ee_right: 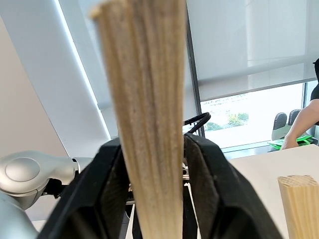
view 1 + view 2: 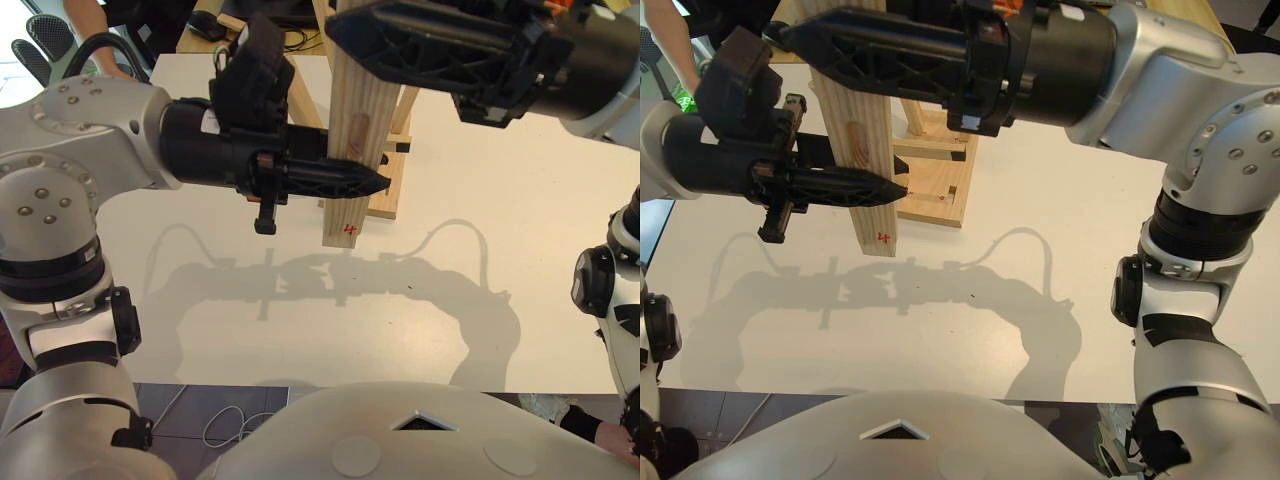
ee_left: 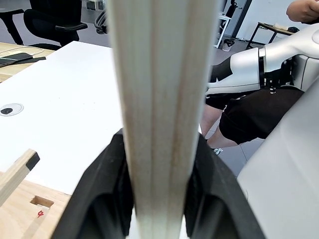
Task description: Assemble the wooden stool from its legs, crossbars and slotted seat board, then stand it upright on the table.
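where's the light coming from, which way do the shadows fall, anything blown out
Left eye view: the shadows lie on the white table on the robot's side of the wooden leg, so light likely comes from above and beyond. Right wrist view: the window is very bright, nearly washed out. Left wrist view: even light, no glare on the table.

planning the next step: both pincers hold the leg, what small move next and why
Probably ease the leg forward to the open slot in the seat board: left pincer and right pincer clamp it upright, its marked end hanging clear of the board.
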### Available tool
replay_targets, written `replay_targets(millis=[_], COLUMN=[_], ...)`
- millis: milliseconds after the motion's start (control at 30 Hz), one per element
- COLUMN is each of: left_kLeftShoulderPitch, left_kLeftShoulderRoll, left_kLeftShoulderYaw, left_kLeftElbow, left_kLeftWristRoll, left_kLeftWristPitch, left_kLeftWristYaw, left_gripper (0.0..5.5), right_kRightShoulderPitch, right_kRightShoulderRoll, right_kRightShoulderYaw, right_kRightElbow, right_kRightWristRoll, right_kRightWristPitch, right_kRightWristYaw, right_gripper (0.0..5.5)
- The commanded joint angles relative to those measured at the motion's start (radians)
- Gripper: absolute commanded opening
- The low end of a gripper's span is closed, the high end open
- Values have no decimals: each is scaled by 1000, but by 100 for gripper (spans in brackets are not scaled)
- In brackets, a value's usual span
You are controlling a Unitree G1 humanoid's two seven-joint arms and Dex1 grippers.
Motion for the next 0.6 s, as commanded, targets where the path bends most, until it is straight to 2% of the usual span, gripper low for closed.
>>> replay_targets(millis=[33,100,567,600], left_kLeftShoulderPitch=[-13,-15,-10,-9], left_kLeftShoulderRoll=[10,11,8,5], left_kLeftShoulderYaw=[-6,-7,-13,-14], left_kLeftElbow=[-8,-7,-23,-27], left_kLeftWristRoll=[8,10,50,66], left_kLeftWristPitch=[-10,-12,-54,-70], left_kLeftWristYaw=[-5,-10,-20,-21], left_gripper=[101,101,101,137], right_kRightShoulderPitch=[-1,-2,12,14], right_kRightShoulderRoll=[-6,-8,-11,-11], right_kRightShoulderYaw=[7,9,10,10], right_kRightElbow=[1,3,-12,-13], right_kRightWristRoll=[12,12,32,32], right_kRightWristPitch=[5,8,4,3], right_kRightWristYaw=[-2,1,-10,-11], right_gripper=[120,103,103,103])
